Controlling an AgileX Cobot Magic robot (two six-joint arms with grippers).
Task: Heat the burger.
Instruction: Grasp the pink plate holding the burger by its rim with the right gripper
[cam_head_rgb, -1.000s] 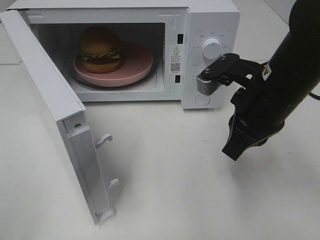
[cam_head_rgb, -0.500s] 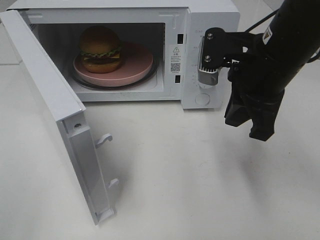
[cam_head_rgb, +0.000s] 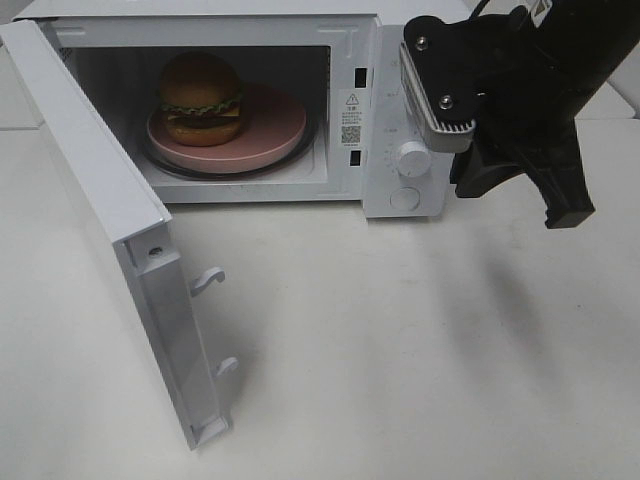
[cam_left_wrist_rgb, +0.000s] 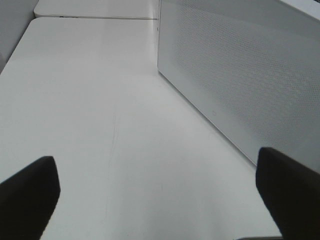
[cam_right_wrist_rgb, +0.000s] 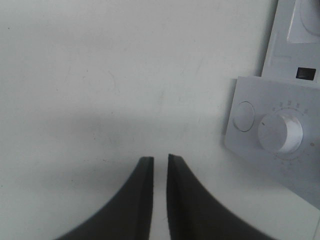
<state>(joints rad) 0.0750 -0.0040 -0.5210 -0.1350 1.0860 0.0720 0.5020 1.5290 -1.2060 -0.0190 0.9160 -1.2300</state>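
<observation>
Exterior high, burger: the burger (cam_head_rgb: 201, 97) sat on the pink plate (cam_head_rgb: 278, 125) inside the microwave (cam_head_rgb: 345, 60), towards the left of the cavity.
Exterior high, door: the door (cam_head_rgb: 95, 180) stood wide open, swung out over the worktop (cam_head_rgb: 400, 350).
Exterior high, right tool: the right tool (cam_head_rgb: 565, 205) hung just to the right of the control panel, pointing down and touching nothing; the arm covered the upper panel, while a knob (cam_head_rgb: 412, 158) and the round button (cam_head_rgb: 404, 198) below it showed.
Left wrist, left tool: the left tool (cam_left_wrist_rgb: 159, 187) was spread wide and empty above bare worktop, beside a pale perforated panel (cam_left_wrist_rgb: 240, 75), probably part of the microwave.
Right wrist, right tool: its jaws were parted only by a narrow gap and gripped nothing; the knob and button lay off to one side.
Done: loading looked finished, with the burger and plate in place.
Left: shutting the door, then setting the knob to start heating. Neither had begun.
</observation>
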